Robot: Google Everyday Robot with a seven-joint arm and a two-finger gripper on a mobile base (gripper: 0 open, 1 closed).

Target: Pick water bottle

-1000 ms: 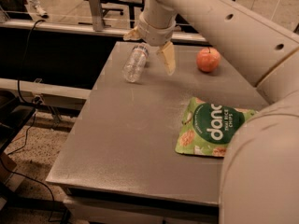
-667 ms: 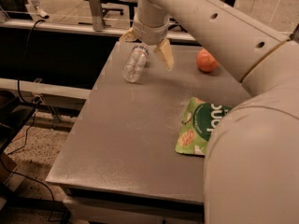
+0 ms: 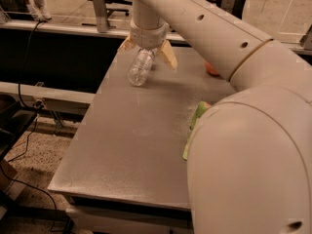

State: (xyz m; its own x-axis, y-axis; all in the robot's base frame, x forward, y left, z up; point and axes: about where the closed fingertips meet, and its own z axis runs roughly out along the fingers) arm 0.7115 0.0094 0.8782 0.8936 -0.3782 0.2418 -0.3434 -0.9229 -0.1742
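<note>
Two tan fingers (image 3: 168, 56) of the claw (image 3: 147, 56) stand spread apart, one on each side of the bottle's (image 3: 140, 68) far end, so the claw is open and holds nothing yet. A second ago it hung a little to the right of the bottle; it has since slid left and now straddles it. The bottle has not moved. It lies on its side at the far left part of the desk (image 3: 136, 145), its near end pointing toward the camera.

I judge the approach to be nearly finished. What remains is to settle lower, close on the ribbed body and lift. A round, smooth bottle lying flat may roll or squirt out if the fingers meet it off centre.

Further out, the arm now hides most of the apple (image 3: 210, 69) and the green bag (image 3: 196, 120), both well apart from the bottle.
</note>
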